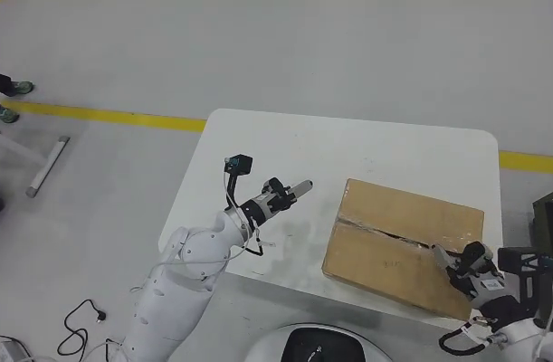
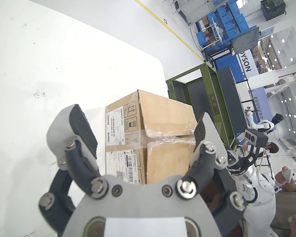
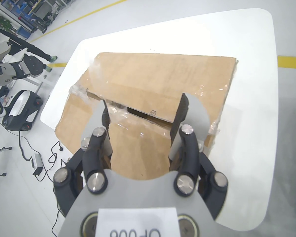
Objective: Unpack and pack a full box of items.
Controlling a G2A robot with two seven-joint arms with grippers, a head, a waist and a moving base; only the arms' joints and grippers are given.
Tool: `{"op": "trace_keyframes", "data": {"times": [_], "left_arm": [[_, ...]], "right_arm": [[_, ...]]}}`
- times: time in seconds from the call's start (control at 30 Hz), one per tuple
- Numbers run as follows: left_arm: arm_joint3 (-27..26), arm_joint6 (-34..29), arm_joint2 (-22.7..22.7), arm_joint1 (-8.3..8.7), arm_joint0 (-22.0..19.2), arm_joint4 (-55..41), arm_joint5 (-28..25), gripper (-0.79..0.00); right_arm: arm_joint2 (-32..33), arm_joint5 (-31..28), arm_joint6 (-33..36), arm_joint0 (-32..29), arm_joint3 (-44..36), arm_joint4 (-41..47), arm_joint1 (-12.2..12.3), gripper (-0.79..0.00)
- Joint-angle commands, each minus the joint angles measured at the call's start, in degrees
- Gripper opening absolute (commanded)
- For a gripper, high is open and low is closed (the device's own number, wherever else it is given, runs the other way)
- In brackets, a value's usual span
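A brown cardboard box lies flat on the right half of the white table, flaps closed. Torn clear tape clings to its centre seam, and a narrow dark gap shows between the flaps. My right gripper hovers over the box's near right corner, open, its fingers straddling the seam with nothing held. My left gripper hangs over bare table left of the box, open and empty, facing the labelled end of the box.
A green metal cart stands just past the table's right edge, also seen in the top view. Bare tabletop stretches behind and left of the box. Cables and a power brick lie on the floor near the table's front.
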Motion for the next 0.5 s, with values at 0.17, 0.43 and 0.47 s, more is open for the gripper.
{"op": "trace_keyframes", "data": {"times": [0.17, 0.43, 0.47], "left_arm": [[0.00, 0.00, 0.00, 0.00, 0.00, 0.00, 0.00, 0.000], [0.00, 0.00, 0.00, 0.00, 0.00, 0.00, 0.00, 0.000], [0.00, 0.00, 0.00, 0.00, 0.00, 0.00, 0.00, 0.000]], "right_arm": [[7.89, 0.43, -0.28, -4.39, -1.74, 2.04, 0.29, -0.086], [14.65, 1.12, 0.63, -6.68, -2.40, 3.27, 0.45, -0.092], [15.08, 1.49, 0.92, -7.04, -2.58, 3.56, 0.44, -0.108]]}}
